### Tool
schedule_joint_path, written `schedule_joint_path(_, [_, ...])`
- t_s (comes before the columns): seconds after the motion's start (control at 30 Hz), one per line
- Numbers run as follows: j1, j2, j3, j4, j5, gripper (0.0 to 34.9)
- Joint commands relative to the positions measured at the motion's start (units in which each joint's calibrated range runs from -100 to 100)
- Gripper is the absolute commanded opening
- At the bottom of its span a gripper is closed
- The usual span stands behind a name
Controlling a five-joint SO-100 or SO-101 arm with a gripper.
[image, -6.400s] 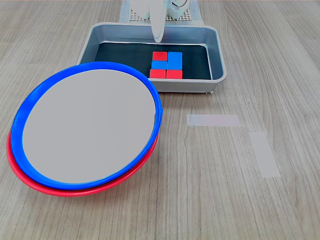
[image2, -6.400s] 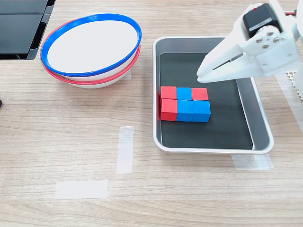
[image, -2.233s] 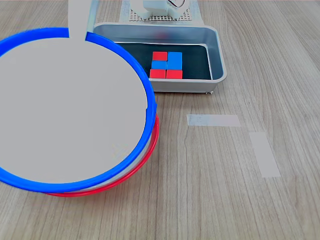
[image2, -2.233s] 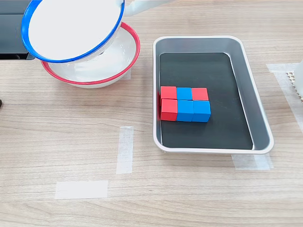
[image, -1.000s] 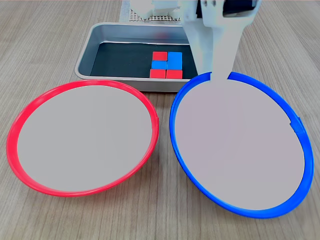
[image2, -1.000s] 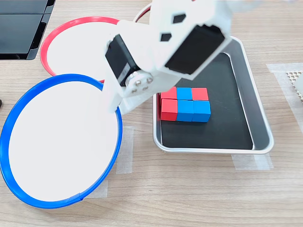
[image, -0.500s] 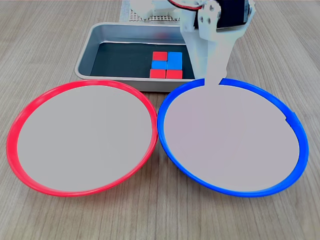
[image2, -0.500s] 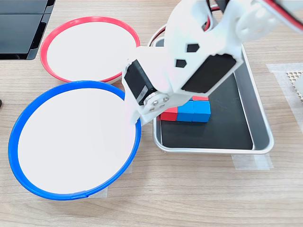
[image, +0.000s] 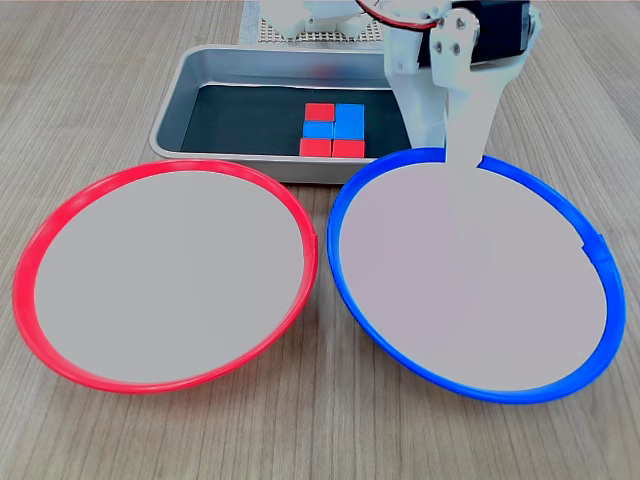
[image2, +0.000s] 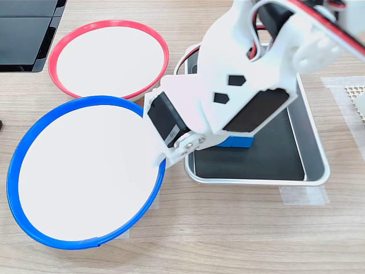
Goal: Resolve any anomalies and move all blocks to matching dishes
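Observation:
The blue-rimmed dish lies beside the red-rimmed dish, to its right in the first exterior view, both with nothing in them. My gripper is shut on the blue dish's rim, on the side nearest the tray. Several red and blue blocks sit packed together on the black floor of the grey tray. In the second exterior view my arm hides most of them; only a blue block peeks out.
The tray stands just behind both dishes in the first exterior view, close to their rims. A white mesh base lies behind it. Tape strips mark the wood table, and a black object fills the second exterior view's top left.
Over the last half second the gripper and blue dish shifted slightly to the first exterior view's right. Earlier, the blue dish was lifted off the red one and carried beside it.

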Motion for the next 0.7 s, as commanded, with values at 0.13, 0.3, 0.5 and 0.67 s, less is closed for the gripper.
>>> schedule_joint_path(0.13, [1.8, 0.6, -3.0, 0.8, -0.1, 5.7])
schedule_joint_path(0.3, [2.9, -1.1, -3.3, 2.9, 0.1, 5.6])
schedule_joint_path(0.5, [6.9, 0.0, -5.4, 2.6, 1.7, 2.7])
schedule_joint_path(0.67, [8.7, 1.3, -6.4, 2.0, 2.6, 0.2])
